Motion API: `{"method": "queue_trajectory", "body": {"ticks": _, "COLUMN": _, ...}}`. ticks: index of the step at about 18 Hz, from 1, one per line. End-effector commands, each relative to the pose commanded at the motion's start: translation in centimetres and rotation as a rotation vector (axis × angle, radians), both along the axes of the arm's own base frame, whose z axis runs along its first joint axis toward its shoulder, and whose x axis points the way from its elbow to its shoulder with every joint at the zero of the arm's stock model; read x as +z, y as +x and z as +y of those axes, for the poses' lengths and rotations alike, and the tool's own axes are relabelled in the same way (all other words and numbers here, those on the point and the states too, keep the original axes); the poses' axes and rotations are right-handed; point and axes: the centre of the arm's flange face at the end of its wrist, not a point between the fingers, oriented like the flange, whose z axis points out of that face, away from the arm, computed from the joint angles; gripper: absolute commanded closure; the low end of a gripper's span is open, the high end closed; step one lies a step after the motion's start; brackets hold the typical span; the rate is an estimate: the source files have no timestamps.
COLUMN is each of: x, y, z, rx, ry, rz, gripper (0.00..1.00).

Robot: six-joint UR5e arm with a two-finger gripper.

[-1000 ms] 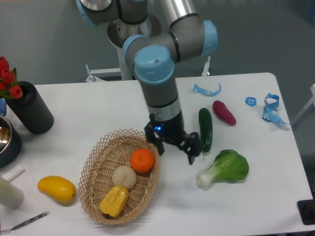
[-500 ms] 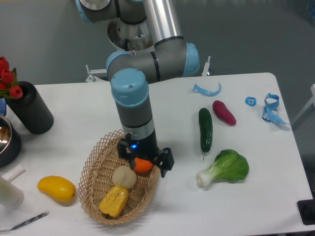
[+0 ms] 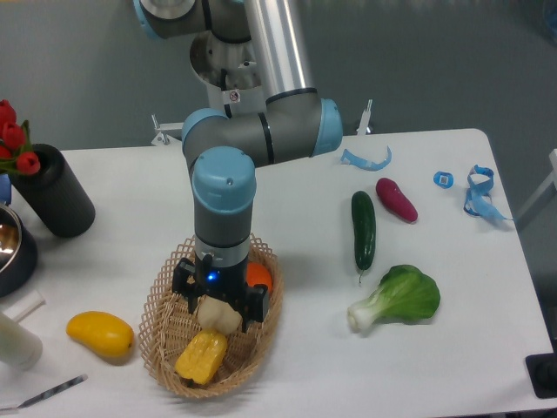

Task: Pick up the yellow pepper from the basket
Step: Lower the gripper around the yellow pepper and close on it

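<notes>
The yellow pepper point(image 3: 202, 355) lies in the near end of the oval wicker basket point(image 3: 163, 348). My gripper point(image 3: 218, 301) hangs open over the middle of the basket, just above and behind the pepper, its two fingers astride a pale round item point(image 3: 219, 314). An orange point(image 3: 260, 278) sits in the basket to the right of the gripper, partly hidden by it. Nothing is between the fingers that I can see held.
A smooth yellow mango point(image 3: 100, 335) lies left of the basket. A cucumber point(image 3: 363, 229), a purple vegetable point(image 3: 396, 198) and a bok choy point(image 3: 400, 298) lie to the right. A black cylinder point(image 3: 54, 192) with tulips stands at the far left.
The arm has swung left from beside the basket's right rim to over its middle, and the gripper has come down closer to the fruit. The things in the basket have not moved.
</notes>
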Motion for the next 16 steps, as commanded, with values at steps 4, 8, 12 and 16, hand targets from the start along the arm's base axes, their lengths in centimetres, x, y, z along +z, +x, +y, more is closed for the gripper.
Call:
{"method": "queue_trajectory", "body": {"ticks": 4, "x": -1.0, "y": -0.1, "z": 1.1, "rx": -0.008, "ry": -0.006, "rz": -0.005, "gripper": 0.0}}
{"method": "queue_trajectory", "body": {"ticks": 8, "x": -1.8, "y": -0.3, "z": 1.4, "rx": -0.006, "ry": -0.013, "rz": -0.011, "gripper": 0.0}}
{"method": "queue_trajectory", "body": {"ticks": 12, "x": -2.8, "y": -0.3, "z": 1.5, "rx": -0.006, "ry": -0.026, "rz": -0.022, "gripper": 0.0}}
{"method": "queue_trajectory", "body": {"ticks": 16, "x": -3.3, "y": 0.1, "z": 1.9, "rx": -0.016, "ry": -0.028, "rz": -0.025, "gripper": 0.0}}
